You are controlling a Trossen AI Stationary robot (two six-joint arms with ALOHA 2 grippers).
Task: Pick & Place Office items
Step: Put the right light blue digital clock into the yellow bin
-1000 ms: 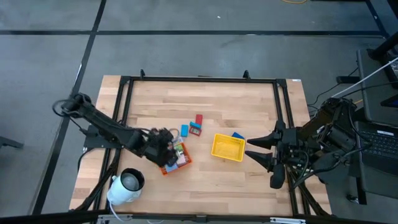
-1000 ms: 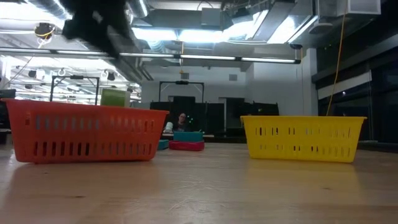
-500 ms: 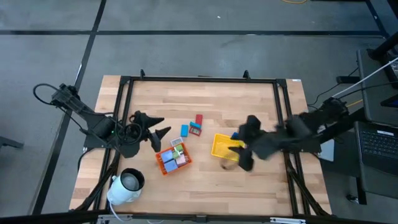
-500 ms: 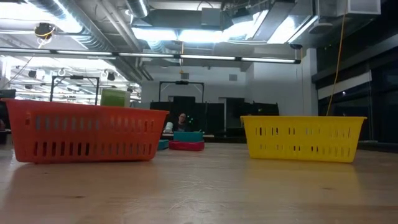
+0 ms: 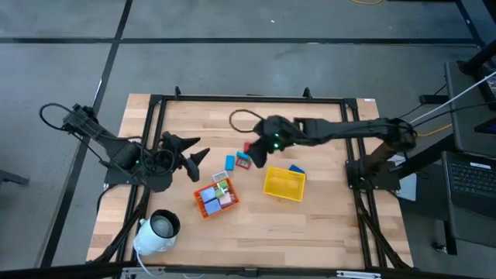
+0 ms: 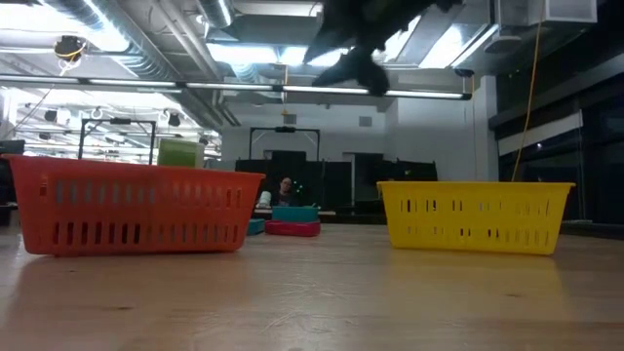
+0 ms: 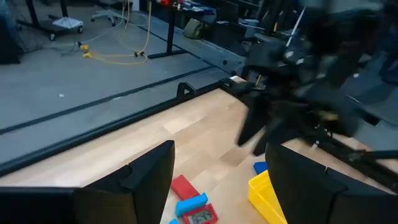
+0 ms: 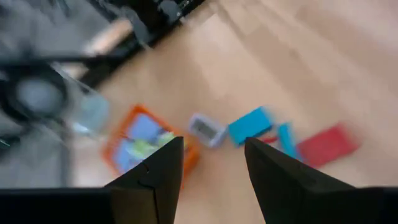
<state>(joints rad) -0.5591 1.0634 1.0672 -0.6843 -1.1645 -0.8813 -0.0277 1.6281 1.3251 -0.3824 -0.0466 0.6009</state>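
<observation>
The sorting looks partly done, as far as one can judge; the orange tray [image 5: 216, 197] already carries several office items, blue, green, pink and white among them, packed close together, while the yellow tray [image 5: 284, 184] just to its right looks bare inside in the high view, though its mesh hides little; left loose on the table [image 5: 310, 225] are a red piece [image 5: 248, 147], a light blue piece [image 5: 230, 162] and a small mixed piece [image 5: 243, 160], clustered just beyond the orange tray, and a blue piece [image 5: 296, 168] touching the yellow tray's far edge; the right gripper [image 5: 258, 152] hangs above that loose cluster, fingers spread and holding nothing; the left gripper [image 5: 191, 157] waits beside the orange tray, likewise spread and empty; a large white cylinder [image 5: 157, 230] stands near the orange tray's other side
</observation>
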